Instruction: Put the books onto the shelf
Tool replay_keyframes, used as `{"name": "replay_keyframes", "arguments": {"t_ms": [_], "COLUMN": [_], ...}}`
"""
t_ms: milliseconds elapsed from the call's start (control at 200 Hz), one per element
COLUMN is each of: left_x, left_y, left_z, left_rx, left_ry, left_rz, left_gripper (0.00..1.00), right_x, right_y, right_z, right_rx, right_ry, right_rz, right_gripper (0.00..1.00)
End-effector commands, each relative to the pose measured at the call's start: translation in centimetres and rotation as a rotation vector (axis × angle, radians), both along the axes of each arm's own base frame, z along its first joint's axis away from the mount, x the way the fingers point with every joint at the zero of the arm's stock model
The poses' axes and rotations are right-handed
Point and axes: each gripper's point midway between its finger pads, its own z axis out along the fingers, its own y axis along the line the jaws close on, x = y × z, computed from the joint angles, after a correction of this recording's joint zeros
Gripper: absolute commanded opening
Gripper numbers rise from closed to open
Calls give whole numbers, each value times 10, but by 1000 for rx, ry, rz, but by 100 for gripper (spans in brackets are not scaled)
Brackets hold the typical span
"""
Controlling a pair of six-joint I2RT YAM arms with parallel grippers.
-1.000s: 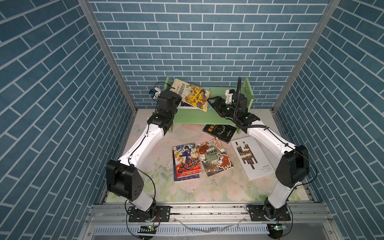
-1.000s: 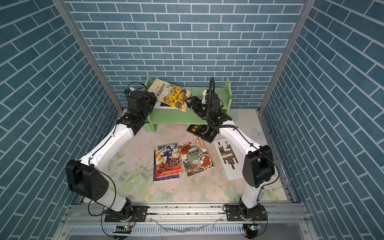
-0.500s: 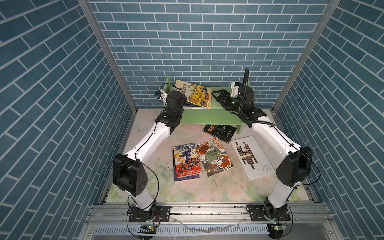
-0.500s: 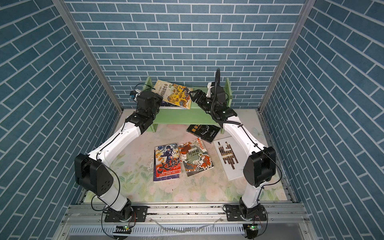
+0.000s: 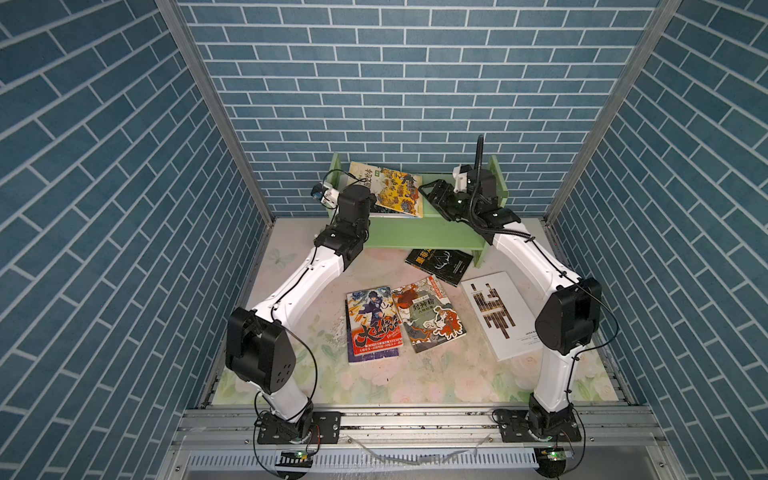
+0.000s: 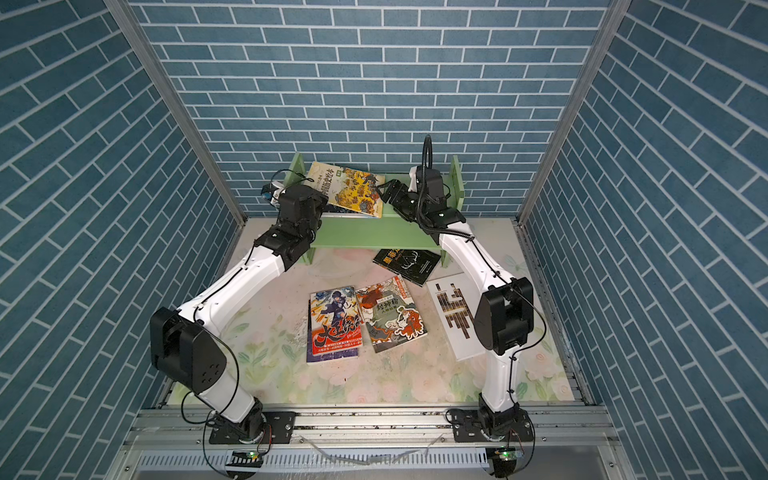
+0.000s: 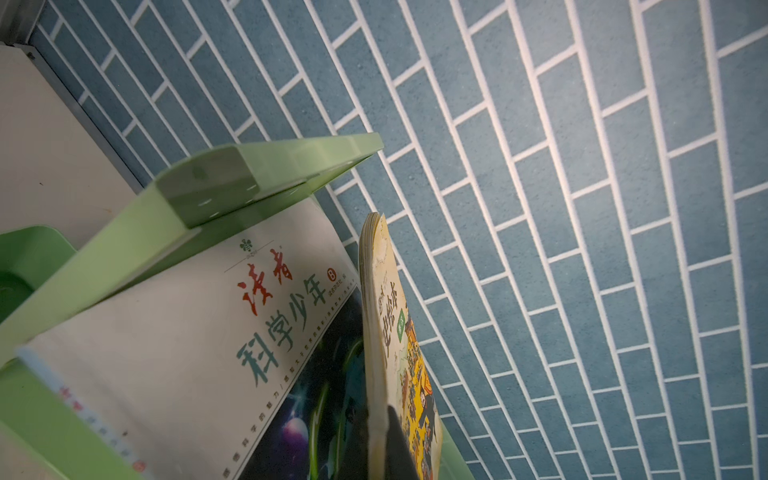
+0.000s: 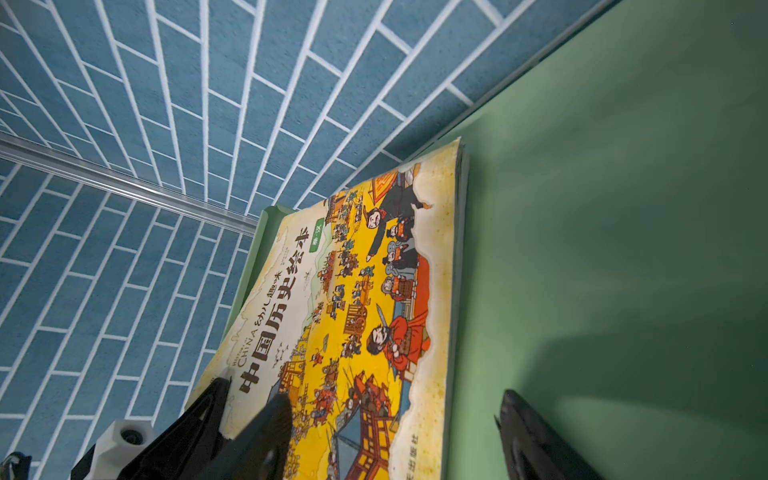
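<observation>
I place everything by the one light-green shelf (image 5: pixel 415 237), which stands at the far end of my one flowered tabletop (image 5: pixel 415 382), against the brick wall.

I count six books for certain: two on the shelf and four flat on the tabletop in front of it.

- **White book with dark bars** (image 5: pixel 498 316): it lies in front of the shelf's end on my right arm's side, and that arm partly covers it.
- **White magazine** (image 7: pixel 187 332): it is on the shelf, leaning on the side panel at my left arm's end.
- **Yellow picture book** (image 5: pixel 399 191): it is on the shelf, tilted over the magazine, with a gap between their free edges.
- **Red-and-blue book** (image 5: pixel 374 324) and **grey-green book** (image 5: pixel 428 316): they lie side by side with edges meeting, well in front of the shelf's middle. A blue margin shows beneath the red-and-blue one. I cannot tell whether that is a seventh book.
- **Black book with antlers** (image 5: pixel 440 259): it lies nearest the shelf, with its far edge at the shelf's foot.

I have two tools. My left tool (image 7: pixel 379 415) is clamped on the yellow picture book's edge, at the shelf's left-arm end. My right tool (image 5: pixel 428 195) is over the shelf's middle with its jaws spread wide, gripping nothing. One finger is above the yellow cover and the other above bare board. I cannot tell whether either finger touches.
</observation>
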Motion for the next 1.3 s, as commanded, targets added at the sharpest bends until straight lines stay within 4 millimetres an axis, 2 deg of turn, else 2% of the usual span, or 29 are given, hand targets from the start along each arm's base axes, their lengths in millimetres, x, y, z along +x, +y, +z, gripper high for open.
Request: {"name": "replay_keyframes", "arguments": {"t_ms": [0, 335, 650, 940, 1070, 1290], "left_x": [-10, -16, -14, 0, 5, -3], "left_y": [9, 13, 12, -1, -9, 3], "left_z": [2, -3, -6, -5, -14, -13], "left_rx": [22, 33, 28, 45, 24, 38], "left_ry": [4, 18, 25, 22, 37, 40], "left_rz": [32, 38, 35, -7, -38, 9], "left_gripper": [0, 0, 0, 0, 0, 0], "right_x": [0, 3, -3, -5, -5, -6], "right_y": [7, 13, 33, 33, 34, 33], "right_z": [8, -1, -1, -2, -2, 6], "right_rx": [7, -26, -38, -46, -51, -60], "right_ry": [-18, 20, 17, 24, 21, -1], "right_rz": [30, 12, 61, 72, 75, 77], "right_gripper": [79, 77, 77, 77, 77, 77]}}
